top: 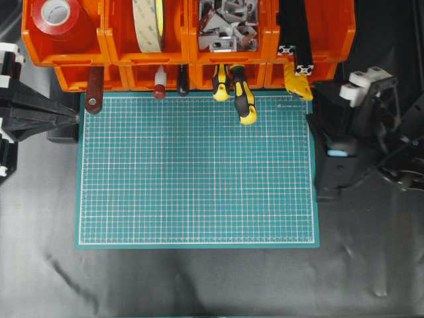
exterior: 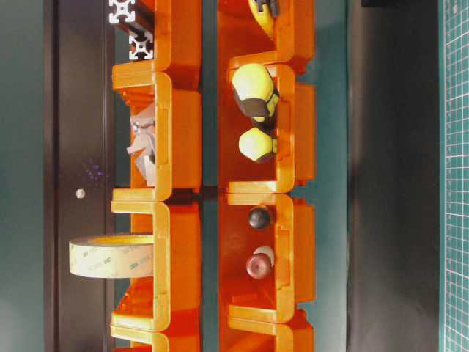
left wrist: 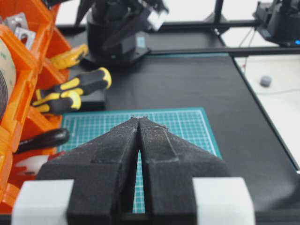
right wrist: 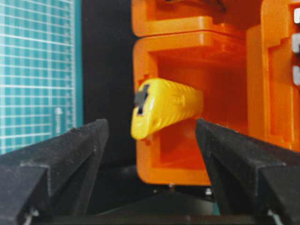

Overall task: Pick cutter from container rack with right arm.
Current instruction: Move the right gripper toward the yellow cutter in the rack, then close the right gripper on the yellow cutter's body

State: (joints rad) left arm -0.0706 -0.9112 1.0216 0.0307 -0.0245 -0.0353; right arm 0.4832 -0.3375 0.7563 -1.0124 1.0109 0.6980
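Observation:
The yellow cutter (top: 298, 83) pokes out of the rightmost lower bin of the orange container rack (top: 119, 46), its tip over the mat's back right corner. In the right wrist view the cutter (right wrist: 164, 108) slants out of the bin (right wrist: 225, 70), just ahead of my right gripper (right wrist: 151, 124). That gripper is open and wide, with nothing between its fingers (right wrist: 79, 145); the cutter sits a little beyond the tips, untouched. The right arm (top: 358, 112) stands right of the mat. My left gripper (left wrist: 139, 118) is shut and empty at the mat's left edge (top: 69, 119).
A green cutting mat (top: 199, 172) lies in front of the rack. Two yellow-and-black screwdrivers (top: 244, 99) and a dark red handle (top: 93, 89) stick out of lower bins. Upper bins hold red tape (top: 56, 12), a tape roll (top: 149, 23), metal brackets (top: 228, 23) and aluminium bars (top: 295, 59).

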